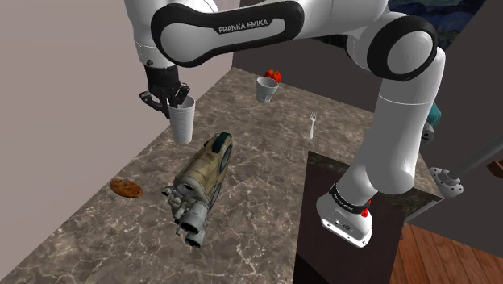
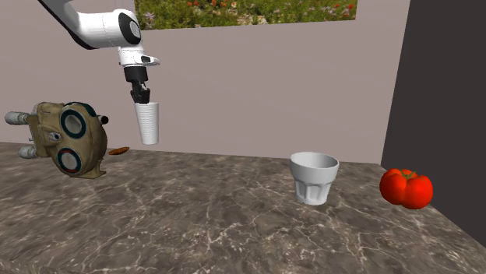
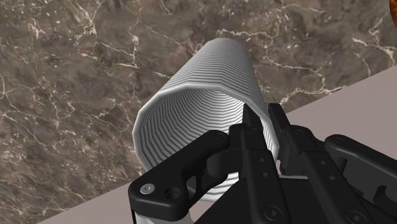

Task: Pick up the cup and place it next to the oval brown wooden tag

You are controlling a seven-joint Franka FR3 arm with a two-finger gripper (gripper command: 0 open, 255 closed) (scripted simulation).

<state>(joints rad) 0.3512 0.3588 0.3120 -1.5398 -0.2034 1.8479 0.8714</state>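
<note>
Above marble counter [image 1: 266, 185] hangs ribbed white cup [image 1: 183, 119], long axis vertical, mouth up; fingers [image 3: 280, 130] pinch its rim.

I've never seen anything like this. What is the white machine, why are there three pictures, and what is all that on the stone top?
It is one white robot arm standing on a box. The shoulder view looks down from beside that stand. The second exterior view looks low across the counter. The wrist view comes from a camera on the arm's hand.

The hand is a black two-finger gripper. It pinches the rim of a tall white ribbed cup, which seems to hang just clear of the brown marbled counter.

On the counter lie an oval brown tag, a bulky tan device with round lenses, a short white cup, a red tomato and a small white fork.
</note>
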